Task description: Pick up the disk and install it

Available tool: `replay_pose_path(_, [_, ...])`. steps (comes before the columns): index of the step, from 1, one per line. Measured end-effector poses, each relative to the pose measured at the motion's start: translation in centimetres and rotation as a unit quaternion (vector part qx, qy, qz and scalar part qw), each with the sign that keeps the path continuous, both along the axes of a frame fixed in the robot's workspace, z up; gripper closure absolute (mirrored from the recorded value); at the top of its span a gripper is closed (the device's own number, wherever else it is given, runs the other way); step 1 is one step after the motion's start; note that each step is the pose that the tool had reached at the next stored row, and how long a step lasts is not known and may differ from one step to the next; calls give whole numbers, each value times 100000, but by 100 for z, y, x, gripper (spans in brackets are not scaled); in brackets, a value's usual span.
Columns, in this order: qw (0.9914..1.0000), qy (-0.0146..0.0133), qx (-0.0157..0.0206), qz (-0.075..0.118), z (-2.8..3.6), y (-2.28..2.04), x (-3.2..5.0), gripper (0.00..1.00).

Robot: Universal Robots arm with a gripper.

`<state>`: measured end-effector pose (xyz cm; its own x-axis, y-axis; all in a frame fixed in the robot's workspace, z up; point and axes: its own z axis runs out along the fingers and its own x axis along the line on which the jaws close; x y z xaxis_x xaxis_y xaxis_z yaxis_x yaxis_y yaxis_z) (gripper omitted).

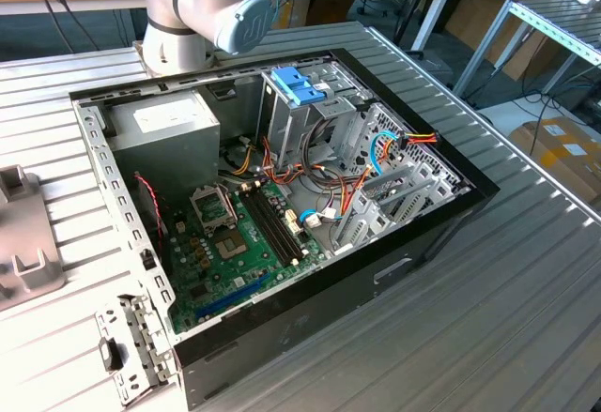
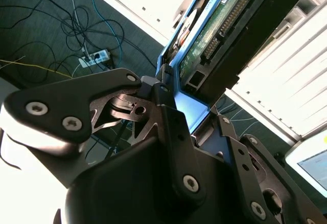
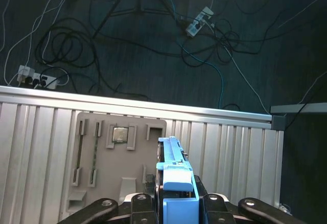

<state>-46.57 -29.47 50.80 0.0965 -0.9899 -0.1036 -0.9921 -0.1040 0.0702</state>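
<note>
- My end effector [image 3: 178,201] is clamped on the disk [image 3: 172,155], which hangs above the ribbed tabletop [image 3: 230,147].
- I judge a firm, square grip matters before approaching the open case [image 1: 394,267], centre of the exterior view.

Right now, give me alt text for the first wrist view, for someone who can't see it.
The gripper holds the disk, its light-blue bracket edge-on, above a ribbed metal table. A grey tray with recessed slots lies on the table; beyond the table's edge, a dark floor is strewn with cables.
</note>
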Motion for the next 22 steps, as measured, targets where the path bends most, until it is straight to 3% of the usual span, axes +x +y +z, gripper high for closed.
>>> replay_pose_path(22, [100000,0,0,-1,0,0,45,63])
